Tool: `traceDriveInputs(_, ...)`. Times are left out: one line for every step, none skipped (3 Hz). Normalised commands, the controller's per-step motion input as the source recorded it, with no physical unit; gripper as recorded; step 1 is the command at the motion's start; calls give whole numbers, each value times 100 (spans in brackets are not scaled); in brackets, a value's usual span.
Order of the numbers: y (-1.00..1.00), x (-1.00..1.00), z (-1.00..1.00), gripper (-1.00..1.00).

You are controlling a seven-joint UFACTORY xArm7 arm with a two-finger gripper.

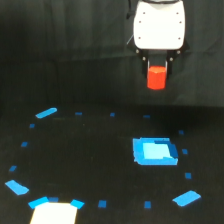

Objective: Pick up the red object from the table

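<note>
Exterior view: your gripper [157, 64] is clamped on the red object [156, 77], holding it up off the table [90, 150]. A blue square piece [155, 151] lies below it on the black surface, well apart, with small blue tape marks [102, 204] scattered around and a white patch [54, 213] at the bottom edge. The block hangs upright; its long axis can't be told.

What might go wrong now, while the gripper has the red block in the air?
1. The red object hangs from the gripper well above the table; only its top seems pinched, so it might slip.
2. If dropped, it could land near the blue square piece and roll away.
</note>
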Motion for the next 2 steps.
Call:
traceDriveInputs(26,-3,4,-100)
traceDriveInputs(-5,9,-31,-100)
